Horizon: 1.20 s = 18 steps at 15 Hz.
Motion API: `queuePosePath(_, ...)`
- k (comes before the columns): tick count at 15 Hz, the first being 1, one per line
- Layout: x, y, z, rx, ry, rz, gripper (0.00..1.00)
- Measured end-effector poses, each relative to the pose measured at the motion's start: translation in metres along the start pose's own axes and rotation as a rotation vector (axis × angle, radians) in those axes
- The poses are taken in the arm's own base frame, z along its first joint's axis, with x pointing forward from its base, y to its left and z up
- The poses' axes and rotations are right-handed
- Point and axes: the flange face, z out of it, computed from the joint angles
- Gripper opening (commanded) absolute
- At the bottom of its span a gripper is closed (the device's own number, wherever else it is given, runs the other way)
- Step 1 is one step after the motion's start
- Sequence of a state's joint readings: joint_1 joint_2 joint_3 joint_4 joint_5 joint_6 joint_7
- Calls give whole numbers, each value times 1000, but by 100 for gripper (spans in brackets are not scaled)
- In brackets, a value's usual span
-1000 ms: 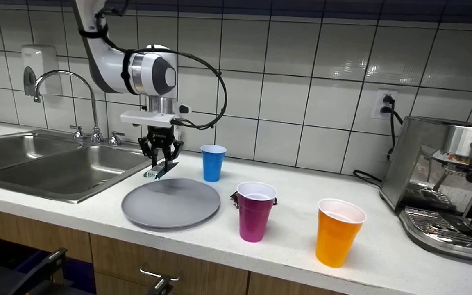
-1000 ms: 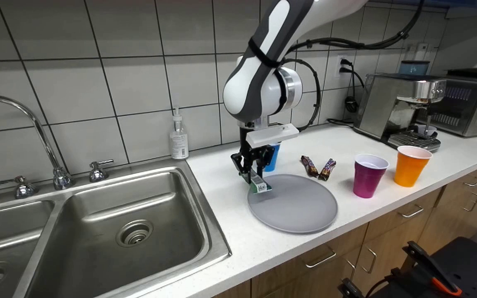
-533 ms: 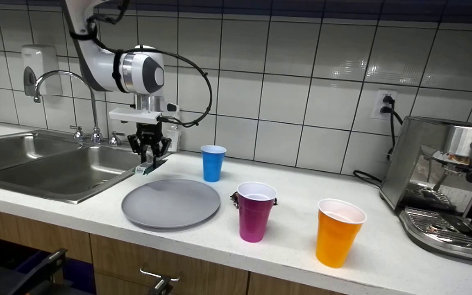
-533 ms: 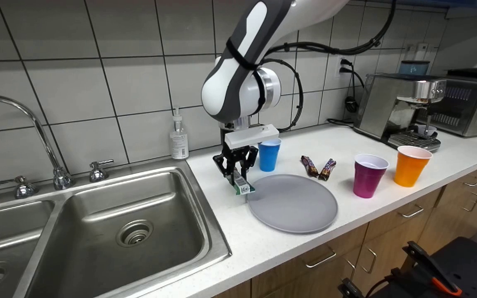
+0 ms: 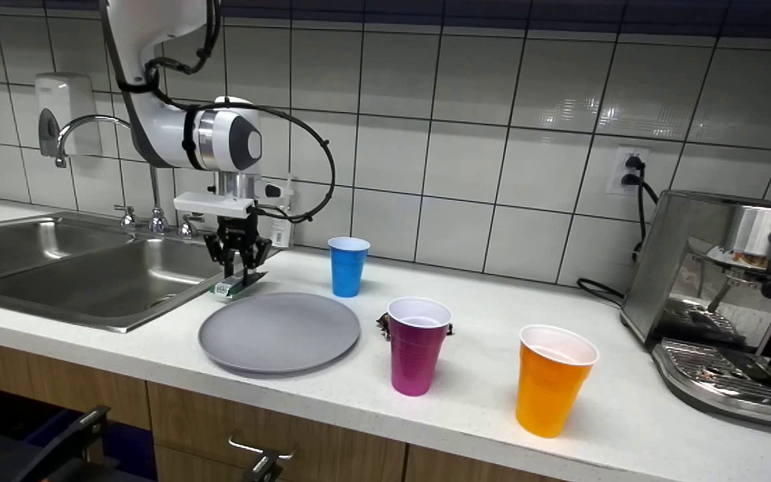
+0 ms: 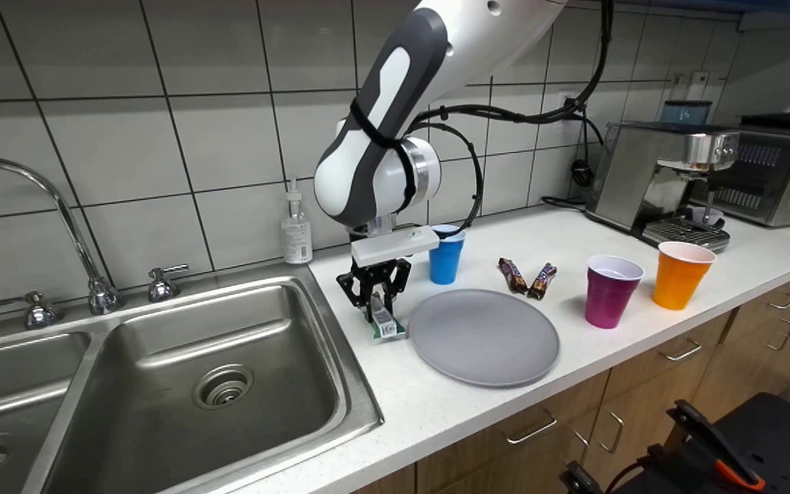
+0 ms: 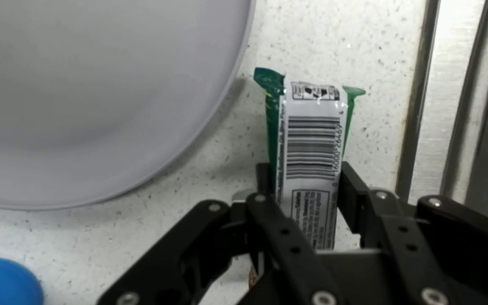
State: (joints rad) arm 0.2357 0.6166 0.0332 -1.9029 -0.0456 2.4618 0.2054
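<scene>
My gripper is shut on a wrapped snack bar with green ends and a white barcode side, its pads pressing the wrapper's long sides. In both exterior views the gripper points down with the bar low above the counter, between the sink and a round grey plate. Whether the bar touches the counter I cannot tell. The plate lies left of the bar in the wrist view, a strip of counter between them. The bar's rear part is hidden behind the gripper's body.
A blue cup stands behind the plate. Two wrapped candy bars, a magenta cup and an orange cup are further along. The steel sink borders the gripper's side; a soap bottle and coffee machine stand behind.
The arm has moved toward the sink and then down, carrying the bar from over the plate's edge to the counter strip beside it. The grip has stayed the same; the plate and cups have not moved.
</scene>
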Motion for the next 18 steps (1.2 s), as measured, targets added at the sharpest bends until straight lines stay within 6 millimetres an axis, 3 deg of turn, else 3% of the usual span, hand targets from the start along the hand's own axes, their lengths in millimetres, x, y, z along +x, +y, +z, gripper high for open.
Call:
queuePosePath(3, 5, -1, 8, 0, -6, 32, 15)
queuePosePath(4, 5, -1, 9, -1, -6, 37, 65)
queuePosePath(5, 6, -1, 10, -1, -7, 42, 67)
queuePosePath(10, 7, 7, 8, -5, -7, 60, 99)
queuePosePath(18, -9, 42, -22, -2, -1, 70, 100)
